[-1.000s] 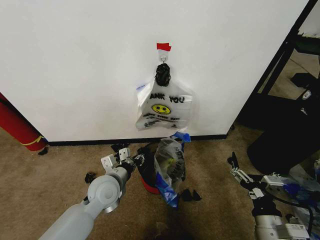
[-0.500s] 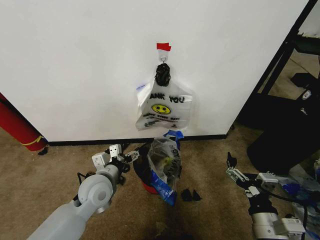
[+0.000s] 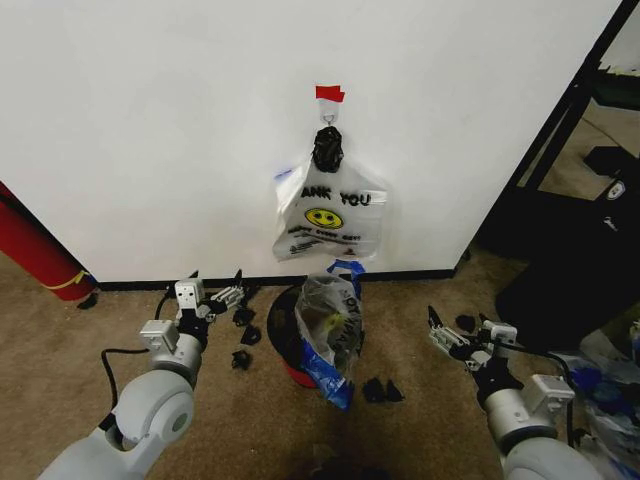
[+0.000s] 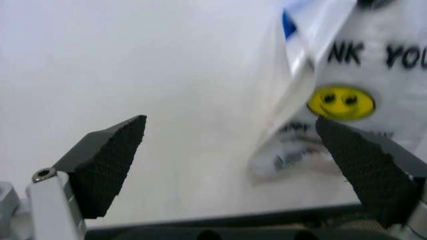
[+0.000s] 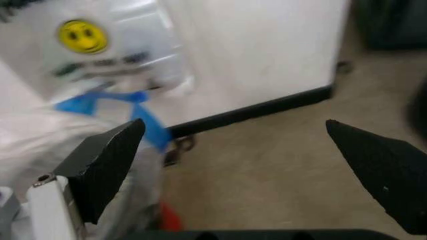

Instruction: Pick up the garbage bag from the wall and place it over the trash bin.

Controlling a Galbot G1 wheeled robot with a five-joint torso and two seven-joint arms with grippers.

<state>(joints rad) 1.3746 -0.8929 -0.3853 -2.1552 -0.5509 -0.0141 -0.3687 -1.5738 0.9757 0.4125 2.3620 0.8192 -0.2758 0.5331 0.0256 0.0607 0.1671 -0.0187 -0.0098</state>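
Note:
The garbage bag, see-through with blue patches, lies crumpled over the trash bin, a black bin with a red base standing on the carpet below the wall. Its blue edge also shows in the right wrist view. My left gripper hovers low, left of the bin and apart from it, open and empty. My right gripper is low to the right of the bin, open with nothing in it.
A white "THANK YOU" smiley bag hangs from a hook under red tape. A red roll leans at far left. Black scraps litter the carpet. A black rack and dark bundle stand at right.
My left arm has drawn back leftward away from the bin. My right gripper has come forward and a little toward the bin. The garbage bag stays draped on the bin.

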